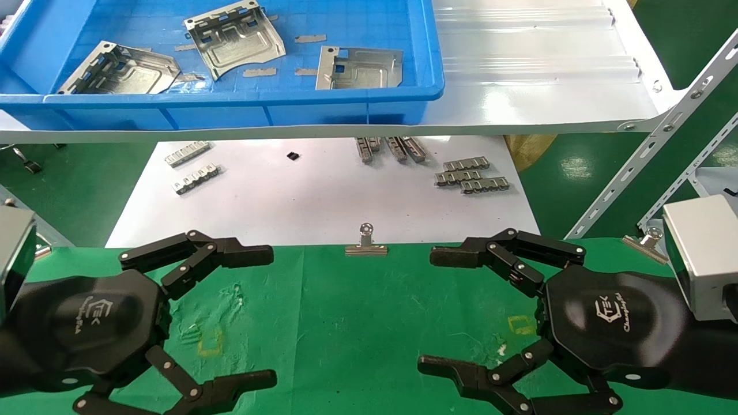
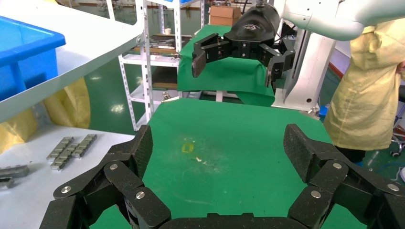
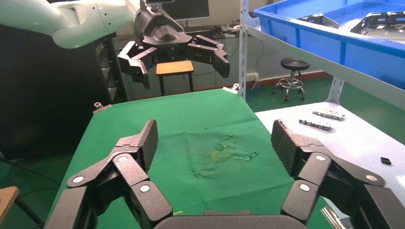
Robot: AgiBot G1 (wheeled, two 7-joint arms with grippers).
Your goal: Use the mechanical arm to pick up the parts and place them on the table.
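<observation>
Three silver stamped plates lie in the blue bin [image 1: 242, 106] on the upper shelf: one at the left [image 1: 121, 70], one in the middle [image 1: 235, 38], one at the right [image 1: 358, 68]. My left gripper [image 1: 262, 317] hovers open and empty over the left of the green cloth table [image 1: 357, 311]. My right gripper [image 1: 432, 311] hovers open and empty over its right side. Both face each other, well below and in front of the bin. The left wrist view shows my left gripper [image 2: 217, 152] open over bare green cloth; the right wrist view shows my right gripper [image 3: 215, 143] the same.
A glossy white shelf [image 1: 536, 75] carries the bin. Under it a white sheet [image 1: 323, 196] holds small toothed metal strips [image 1: 470, 174]. A binder clip [image 1: 365, 242] sits on the cloth's far edge. Yellow square outlines [image 1: 210, 341] mark the cloth. A perforated rack strut [image 1: 646, 161] stands at the right.
</observation>
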